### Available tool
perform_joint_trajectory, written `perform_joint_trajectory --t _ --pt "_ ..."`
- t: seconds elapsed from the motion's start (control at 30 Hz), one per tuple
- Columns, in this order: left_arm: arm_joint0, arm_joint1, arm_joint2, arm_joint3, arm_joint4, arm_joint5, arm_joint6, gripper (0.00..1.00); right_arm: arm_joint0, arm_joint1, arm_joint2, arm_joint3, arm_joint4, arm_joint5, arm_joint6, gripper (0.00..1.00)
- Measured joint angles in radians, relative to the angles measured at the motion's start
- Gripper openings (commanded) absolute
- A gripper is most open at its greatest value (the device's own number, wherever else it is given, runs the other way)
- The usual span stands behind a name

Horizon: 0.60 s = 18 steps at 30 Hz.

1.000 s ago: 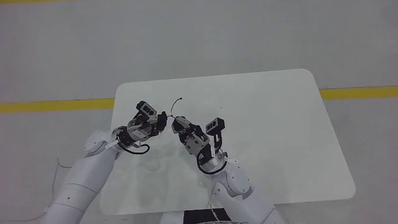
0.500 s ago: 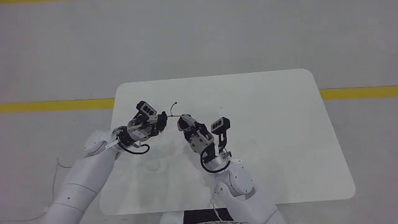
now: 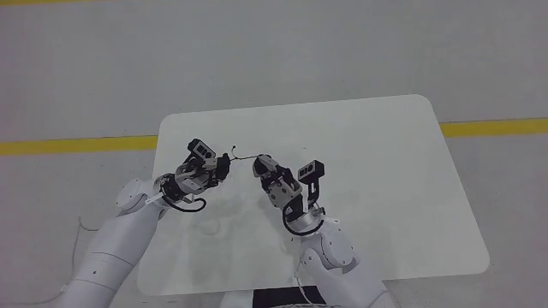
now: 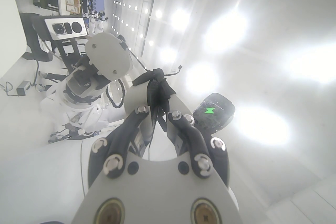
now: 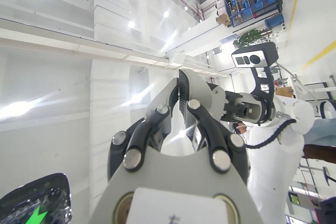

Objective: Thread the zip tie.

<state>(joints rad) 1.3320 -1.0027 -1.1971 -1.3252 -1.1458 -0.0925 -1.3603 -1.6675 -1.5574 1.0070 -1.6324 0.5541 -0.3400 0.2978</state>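
Left gripper [image 3: 220, 167] jaws clamp tie [image 3: 243, 155], centre-left of frame over tabletop [image 3: 377, 154]. Right gripper [image 3: 258, 162] jaws pressed together at tail. My plan: steady head, feed tail straight, slowly.

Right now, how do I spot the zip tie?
Over the left half of the white table, the left pincer and the right pincer nearly meet. The zip tie runs between them, clamped in the left one. It is a thin black strip, far slimmer than the chunky grey fingers.
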Motion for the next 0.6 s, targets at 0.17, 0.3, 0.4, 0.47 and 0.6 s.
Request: perform_joint_trajectory --t 0.17,0.3,0.4,0.47,0.6 --pt "0.0 0.0 0.0 0.0 0.0 0.0 0.0 0.0 -0.005 -0.003 0.01 0.0 -0.003 0.0 0.002 0.0" --pt "0.0 0.0 0.0 0.0 0.0 0.0 0.0 0.0 -0.008 -0.005 0.016 0.0 -0.005 0.0 0.004 0.0" --pt "0.0 0.0 0.0 0.0 0.0 0.0 0.0 0.0 -0.01 -0.006 0.021 0.0 -0.007 0.0 0.005 0.0" --pt "0.0 0.0 0.0 0.0 0.0 0.0 0.0 0.0 -0.012 -0.007 0.024 -0.001 -0.009 0.0 0.005 0.0" --pt "0.0 0.0 0.0 0.0 0.0 0.0 0.0 0.0 -0.014 -0.009 0.03 -0.002 -0.012 0.0 0.005 0.0"
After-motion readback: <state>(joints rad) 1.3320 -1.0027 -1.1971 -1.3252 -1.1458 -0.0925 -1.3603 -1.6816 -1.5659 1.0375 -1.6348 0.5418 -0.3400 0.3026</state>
